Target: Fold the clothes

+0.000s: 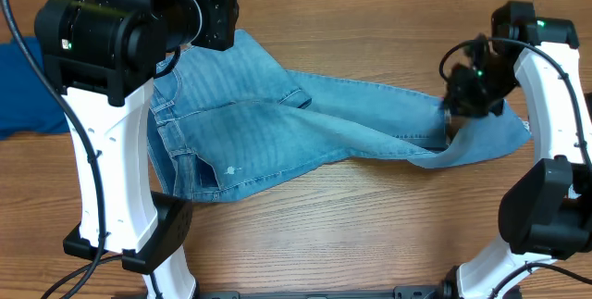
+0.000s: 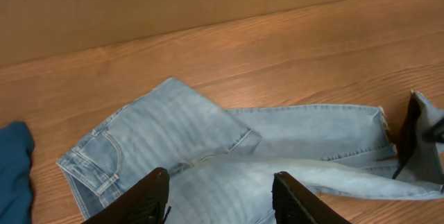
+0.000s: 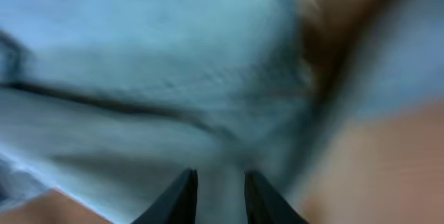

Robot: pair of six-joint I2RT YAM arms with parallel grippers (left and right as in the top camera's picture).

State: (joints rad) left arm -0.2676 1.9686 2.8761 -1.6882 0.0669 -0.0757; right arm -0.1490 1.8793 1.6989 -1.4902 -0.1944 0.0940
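Note:
Pale-blue denim jeans [image 1: 277, 123] lie spread across the wooden table, with the waistband [image 1: 171, 142] at the left and the legs running right. My left gripper [image 2: 222, 179] hovers open above the seat of the jeans [image 2: 173, 130], nothing between its fingers. At the far end of the legs my right gripper [image 1: 453, 118] is part open above a fold of denim near the hems [image 1: 499, 137]. The right wrist view is blurred. It shows blue cloth [image 3: 173, 78] below the narrow gap between the right gripper's [image 3: 220, 177] dark fingers.
A royal-blue garment [image 1: 18, 86] lies at the table's left edge, also showing in the left wrist view as a blue cloth [image 2: 14, 172]. Bare wood [image 1: 370, 225] runs in front of the jeans. A brown wall [image 2: 139, 9] stands behind the table.

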